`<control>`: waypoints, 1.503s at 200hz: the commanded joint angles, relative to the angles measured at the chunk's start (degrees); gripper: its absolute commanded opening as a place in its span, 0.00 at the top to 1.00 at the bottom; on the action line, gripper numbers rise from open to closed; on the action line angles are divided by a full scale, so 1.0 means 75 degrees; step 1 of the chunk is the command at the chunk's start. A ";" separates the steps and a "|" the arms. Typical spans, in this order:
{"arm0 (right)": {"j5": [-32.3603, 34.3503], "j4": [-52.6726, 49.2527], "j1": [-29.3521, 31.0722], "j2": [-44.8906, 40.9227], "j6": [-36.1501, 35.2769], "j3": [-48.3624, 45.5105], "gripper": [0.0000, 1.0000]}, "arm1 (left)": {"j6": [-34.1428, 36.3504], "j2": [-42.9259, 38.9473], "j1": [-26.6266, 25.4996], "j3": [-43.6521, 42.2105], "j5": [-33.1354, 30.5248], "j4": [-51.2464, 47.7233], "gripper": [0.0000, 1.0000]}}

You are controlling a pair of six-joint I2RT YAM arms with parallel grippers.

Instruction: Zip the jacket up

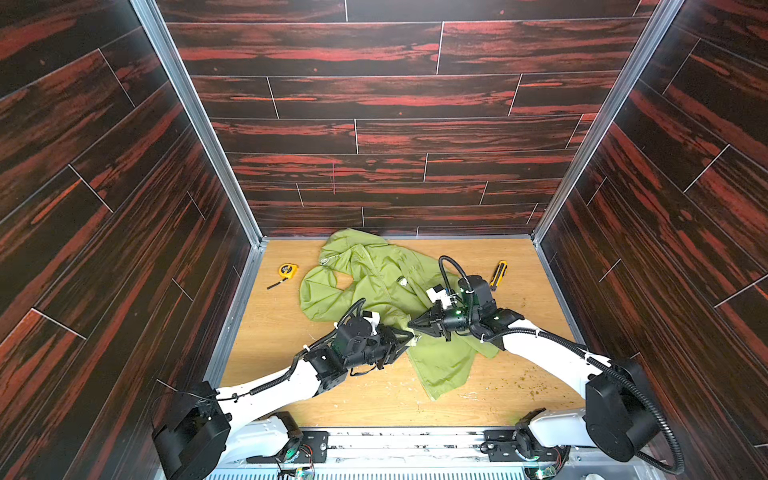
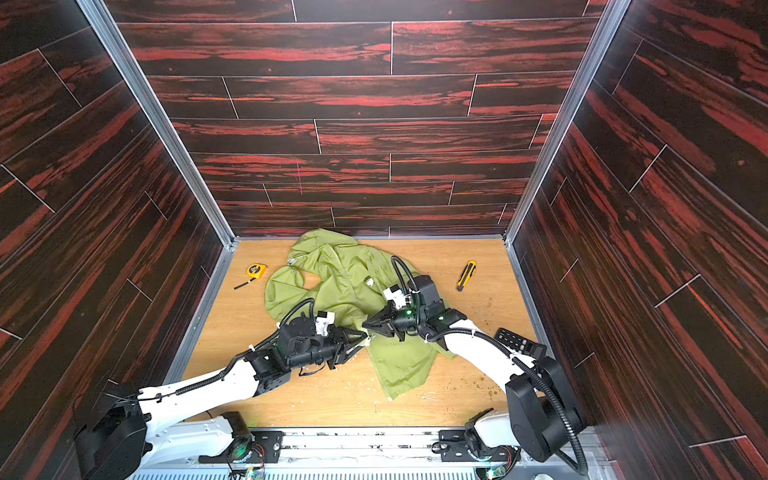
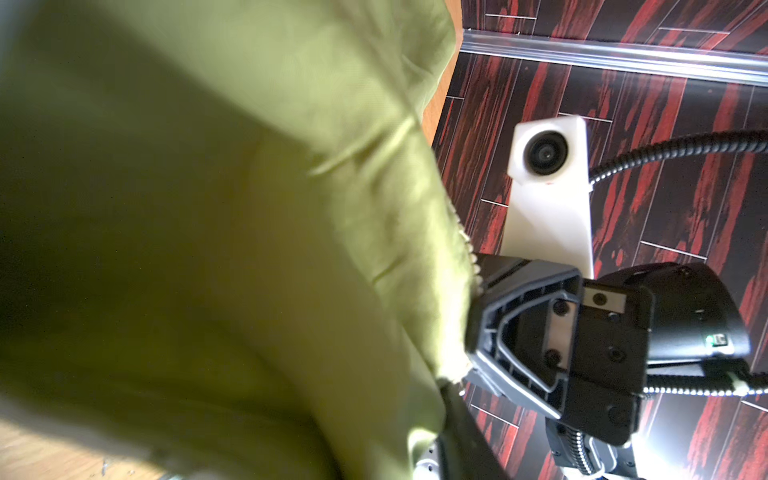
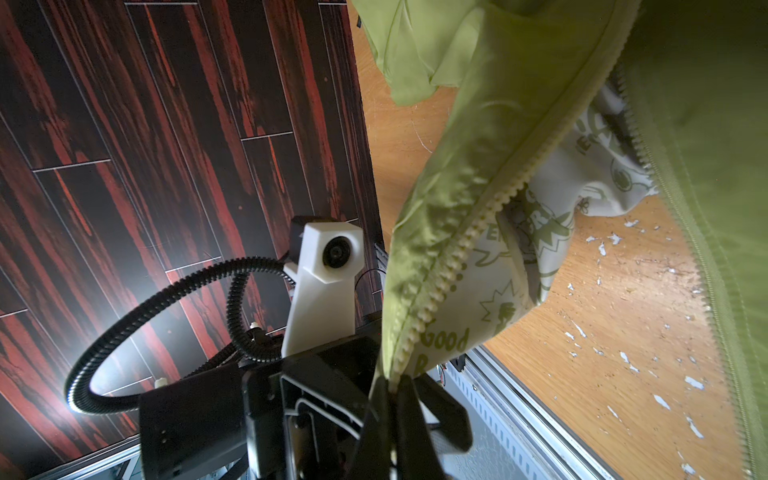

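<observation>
In both top views the thin lime-green jacket [image 1: 374,282] lay crumpled on the wooden table [image 1: 282,365], left gripper [image 1: 410,337] and right gripper [image 1: 411,323] meeting at its hem. Left wrist: creased cloth filled much of the view, left grip impossible to tell. Right wrist: right gripper was clamped on chunky pale zipper teeth [image 4: 446,270], printed lining [image 4: 498,282] gaping between rows; zipping looked hardly begun.

Thin matt cloth jacket [image 1: 374,286]; scuffed, flaking wood-grain table [image 1: 270,332].

The jacket [image 1: 374,282] is lime green; its white lining [image 4: 469,299] carries green cartoon prints, and its zipper teeth [image 4: 446,278] are cream. Beyond the black right end effector [image 1: 412,323] lies a yellow-and-black knife [image 1: 498,275]. The surface [image 1: 270,332] is pale wood grain, and the walls [image 1: 374,104] are dark with red streaks.
</observation>
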 commanded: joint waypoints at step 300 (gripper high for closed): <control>-0.0084 -0.0467 -0.0078 -0.0050 -0.0306 0.0249 0.96 | 0.0408 0.0362 -0.0009 0.0133 0.0052 0.0777 1.00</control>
